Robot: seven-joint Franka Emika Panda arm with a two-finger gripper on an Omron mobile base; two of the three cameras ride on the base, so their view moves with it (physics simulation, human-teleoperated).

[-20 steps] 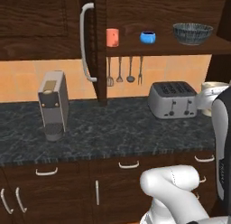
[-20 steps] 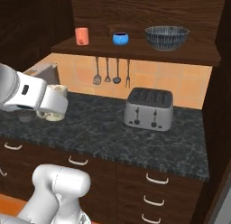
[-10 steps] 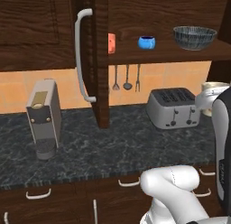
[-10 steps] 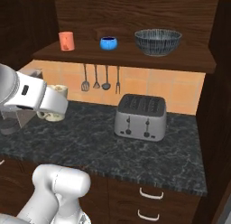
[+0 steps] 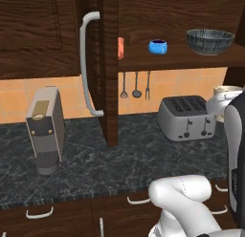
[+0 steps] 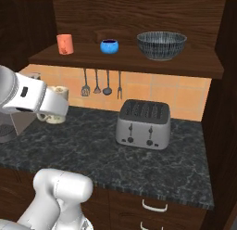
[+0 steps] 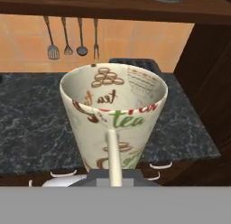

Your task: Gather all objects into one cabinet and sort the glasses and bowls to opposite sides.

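The hand point(image 7: 113, 175) is clamped on the handle of the cream cup point(image 7: 113, 121), held above the dark desk point(image 6: 92, 145) near the toaster point(image 6: 141, 124). Printed with "tea" lettering, the cup looks rigid, light and probably breakable, its glazed wall likely slippery; the handle seems the soundest hold. On the cabinet shelf point(image 6: 125, 62) wait the salmon tumbler point(image 6: 65, 43), blue bowl point(image 6: 109, 46) and grey bowl point(image 6: 161, 45).
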